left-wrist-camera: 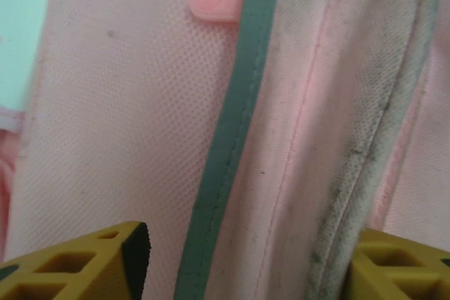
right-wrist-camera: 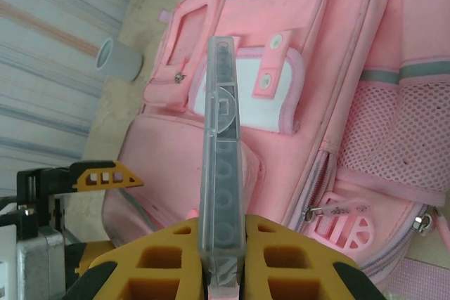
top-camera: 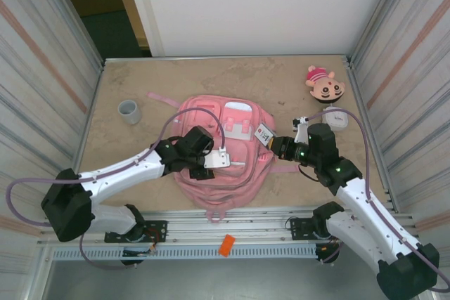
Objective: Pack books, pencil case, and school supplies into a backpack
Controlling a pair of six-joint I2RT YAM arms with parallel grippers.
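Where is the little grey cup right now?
In the top view the grey cup sits on the left part of the table, a little apart from the pink backpack, on its left.

Grey stick-like pack (right-wrist-camera: 222,166) in end effector (right-wrist-camera: 222,247)

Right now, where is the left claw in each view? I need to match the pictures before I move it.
Top external: left claw near centre, over the backpack.
Left wrist: its yellow fingers in the bottom corners, apart, pink fabric between them.
Right wrist: one yellow finger mid-left, by the backpack's edge.
Shared landmark: the pink backpack.
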